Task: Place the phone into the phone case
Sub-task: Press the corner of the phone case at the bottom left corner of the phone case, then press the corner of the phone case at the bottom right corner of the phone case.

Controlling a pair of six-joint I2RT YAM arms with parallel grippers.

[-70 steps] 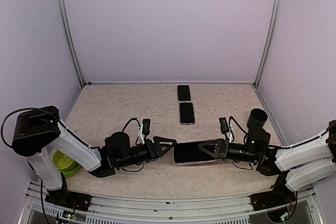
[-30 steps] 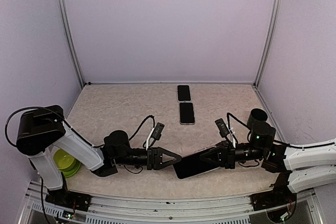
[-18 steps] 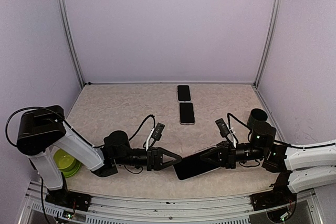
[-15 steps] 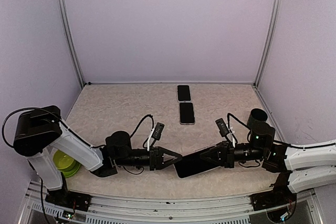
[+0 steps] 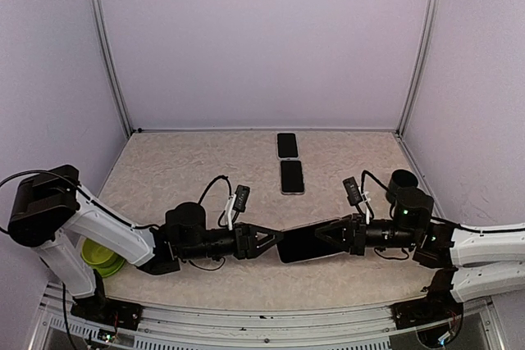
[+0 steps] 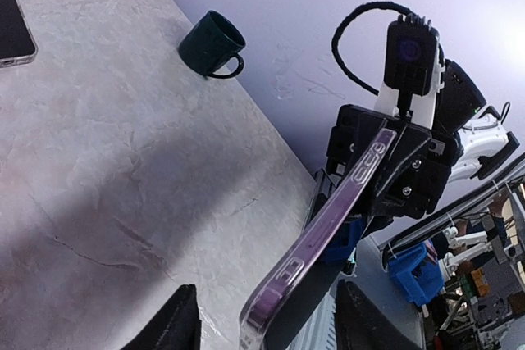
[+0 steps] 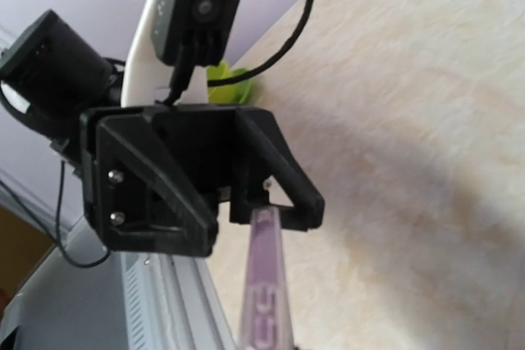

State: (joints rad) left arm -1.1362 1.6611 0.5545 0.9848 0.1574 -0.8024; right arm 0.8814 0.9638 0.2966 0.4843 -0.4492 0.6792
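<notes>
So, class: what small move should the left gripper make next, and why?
Probably close the left gripper: its open jaws straddle the free end of the phone case without touching it, while the right gripper clamps the other end.

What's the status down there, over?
Right gripper shut on phone, held above the table. Left gripper open, straddling its free end. Two other phones, green mug stand apart.

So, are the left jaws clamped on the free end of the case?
No, the left gripper has its jaws spread well wider than the edge of the phone case that runs between them.
</notes>
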